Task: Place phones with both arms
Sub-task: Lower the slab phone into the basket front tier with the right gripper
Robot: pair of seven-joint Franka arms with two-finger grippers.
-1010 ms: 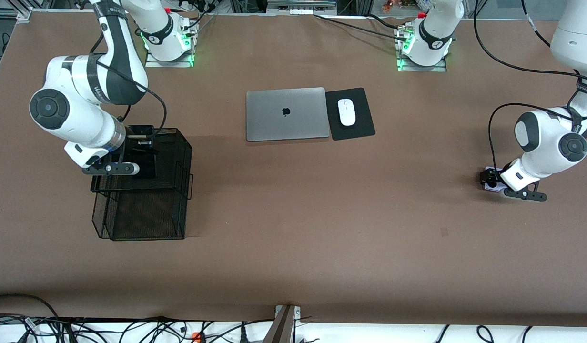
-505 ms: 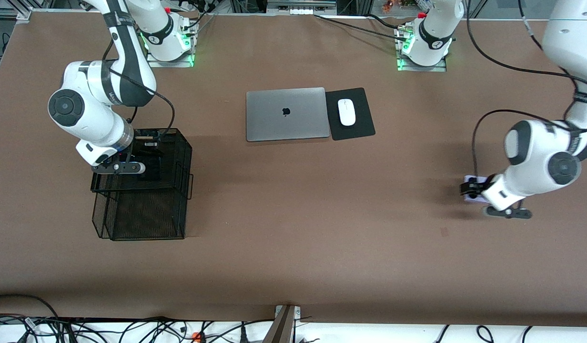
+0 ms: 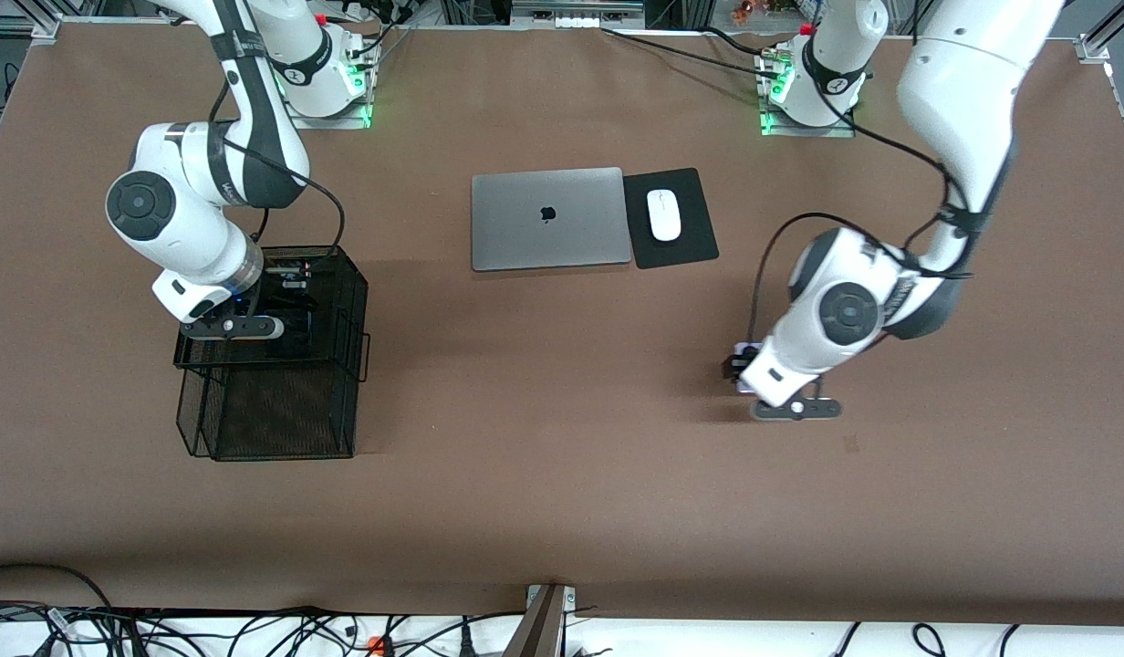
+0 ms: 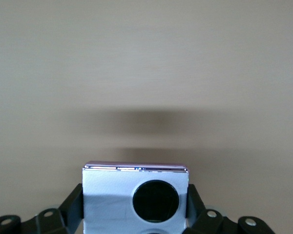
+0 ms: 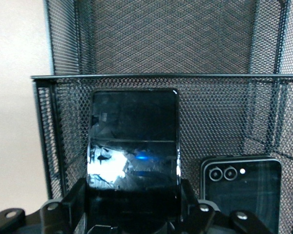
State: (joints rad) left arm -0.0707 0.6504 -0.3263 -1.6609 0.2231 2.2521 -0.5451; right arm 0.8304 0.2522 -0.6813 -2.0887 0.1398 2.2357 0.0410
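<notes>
A black mesh basket stands toward the right arm's end of the table. My right gripper reaches into it, shut on a long black phone that stands upright against the mesh wall. A second, squarish black phone with two camera rings rests in the basket beside it. My left gripper hangs over bare table between the mouse pad and the front edge, shut on a pale lavender-white phone with a black circle; the phone peeks out from under the wrist.
A shut grey laptop lies at the table's middle toward the bases. A white mouse on a black pad sits beside it. Cables run along the front edge.
The left arm has swung from its own end of the table toward the middle, carrying the lavender phone. The right arm has shifted slightly over the basket with the black phone.
</notes>
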